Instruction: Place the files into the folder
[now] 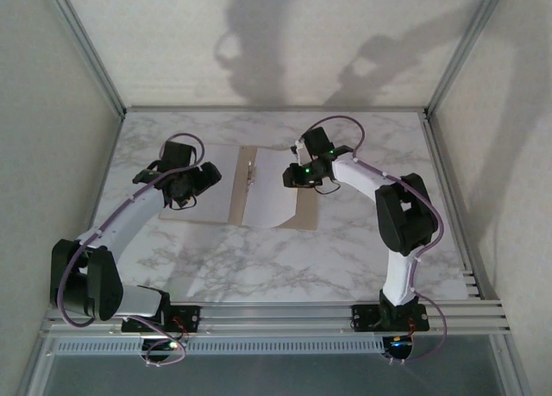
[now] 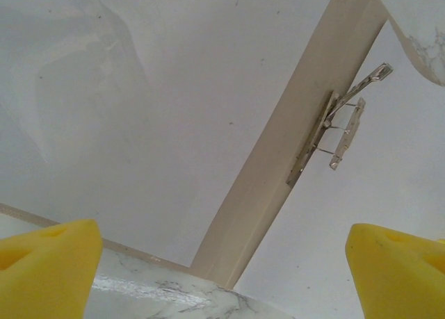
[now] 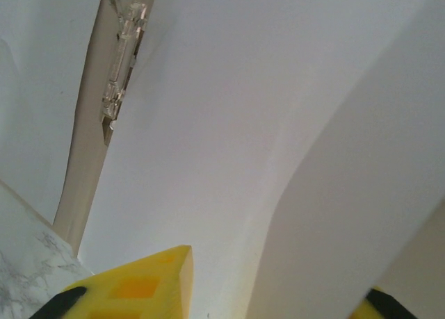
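Pale walls and an aluminium frame box in the marble table (image 1: 259,262), whose veined top lies bare on the near side and on both flanks of the work. On it, about midway between the two arms, the folder (image 1: 216,202) lies spread open, its spine running away from the arm bases. The files (image 1: 269,189) lie as a white sheet on its right half, long axis parallel to the spine and one long edge close beside it. A tan strip of folder shows bare along the outer right edge. In the right wrist view the sheet swells up in a soft curl rather than lying flat. The right gripper (image 1: 298,173) hangs directly over that sheet and is plainly the nearer one. Its yellow pads (image 3: 139,284) stand a little apart with nothing pinched between them. The left gripper (image 1: 193,187) hangs over the left flap, across the spine from the paper, spread wide and likewise empty. Smallest, the metal clip (image 2: 334,131) sits on the spine toward the far end, one lever seemingly raised. I judge the coming move turns on pressing the sheet flat toward spine and clip, then swinging the left flap over. Open marble left of that flap leaves room for fingers to get beneath its edge.
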